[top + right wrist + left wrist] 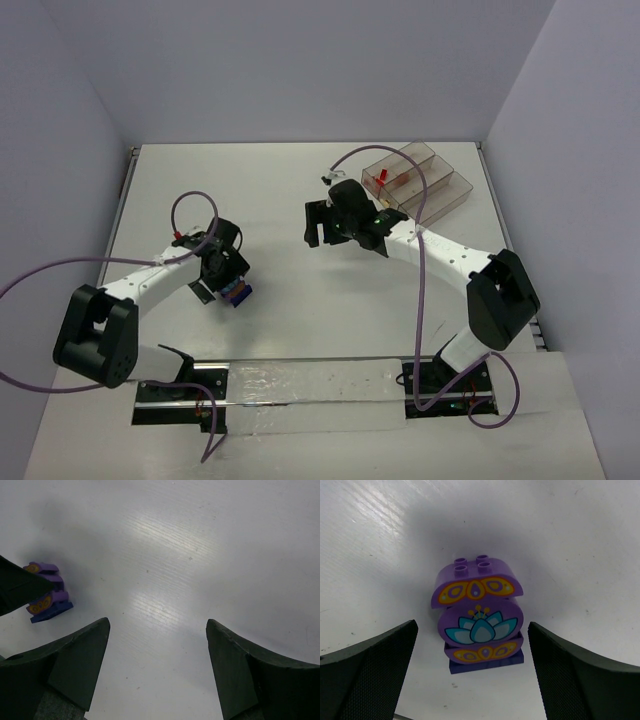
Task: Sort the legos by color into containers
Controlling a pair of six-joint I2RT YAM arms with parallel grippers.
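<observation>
My left gripper (472,625), spread wide, straddles the purple lego stack (479,622) printed with a teal lotus and orange ornaments, well apart from the tray (440,190); my right gripper (157,622) gapes empty nearer it.

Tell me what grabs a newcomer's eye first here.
A purple lego stack printed with a lotus flower lies on the white table, framed by the open left gripper. At the far right, the clear three-compartment tray holds red legos, while the right gripper hangs open over the table.

No readable text, labels, brands or numbers appear anywhere.
</observation>
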